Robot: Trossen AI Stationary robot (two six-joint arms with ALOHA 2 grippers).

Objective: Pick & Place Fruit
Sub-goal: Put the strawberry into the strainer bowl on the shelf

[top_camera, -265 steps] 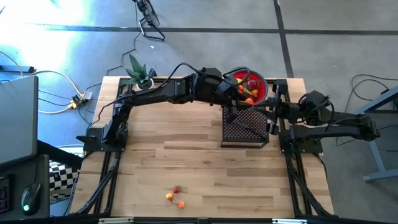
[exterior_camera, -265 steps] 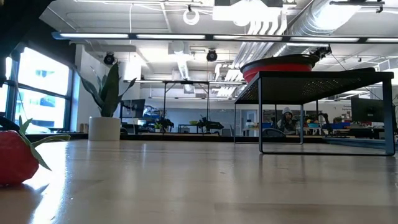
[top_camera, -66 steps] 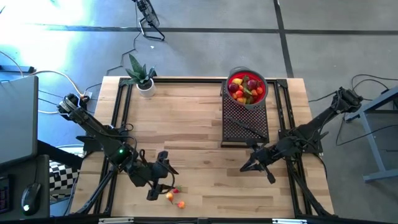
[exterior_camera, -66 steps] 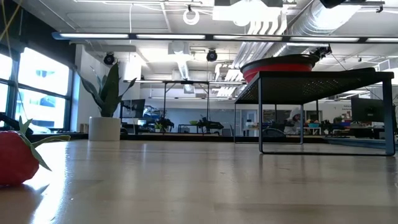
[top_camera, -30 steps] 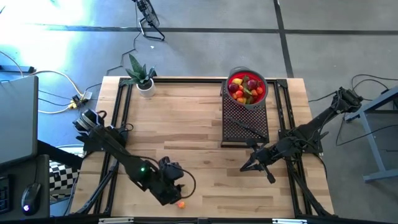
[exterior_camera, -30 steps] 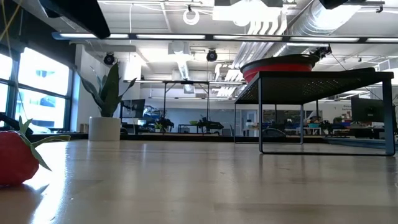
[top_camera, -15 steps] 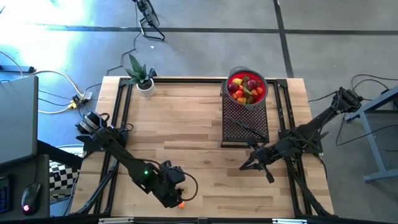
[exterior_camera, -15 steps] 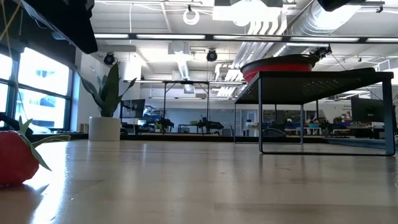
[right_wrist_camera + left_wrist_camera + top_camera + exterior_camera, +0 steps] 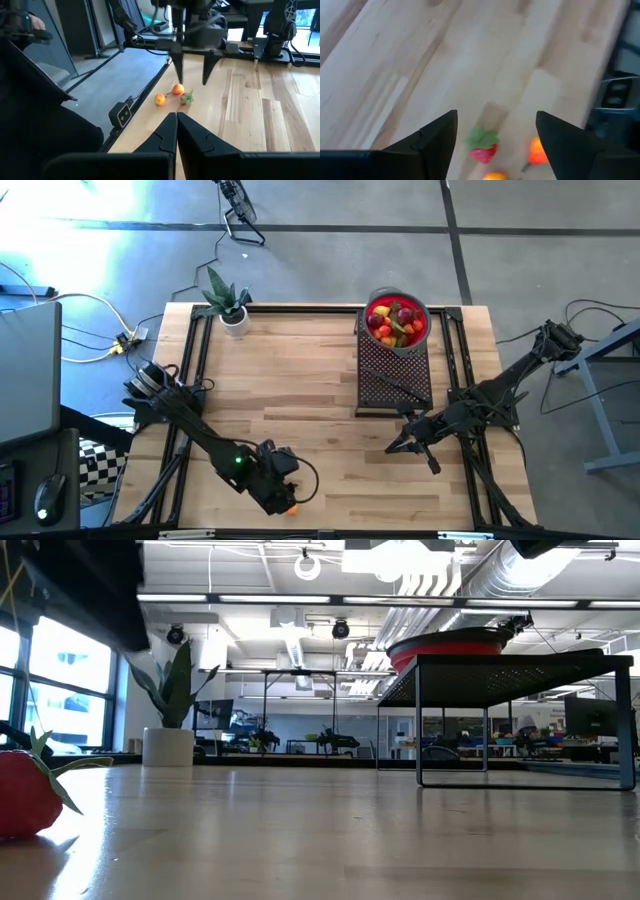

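Wooden planks make up the tabletop (image 9: pixel 300 380), framed by black rails. A black mesh stand (image 9: pixel 394 385) sits toward the far right corner, and a red bowl (image 9: pixel 398 322) heaped with red, orange, yellow and green fruit (image 9: pixel 396 320) rests on its far end. A potted plant (image 9: pixel 226 302) in a white pot stands at the far left corner.

Both dark arms reach in from the sides. The left arm stretches from the left edge down to the near edge, where the left claw (image 9: pixel 280 500) hangs over three loose fruits, its fingers (image 9: pixel 437 135) spread apart and gripping nothing. In the left wrist view a strawberry (image 9: pixel 482 145) with a green leafy cap lies on the wood between the two fingers, with an orange fruit (image 9: pixel 536 150) just beside it and a second orange fruit (image 9: pixel 495 176) at the frame's edge. The right wrist view shows the same trio from across the tabletop, close to the near edge, with the left claw's open fingers pointing down just above them. From above, only one orange fruit peeks out beside the claw.

The right arm waits near the right edge, beside the near end of the stand; the right claw (image 9: pixel 393 448) is clenched tight and empty.

In the low view the strawberry sits large at the left.
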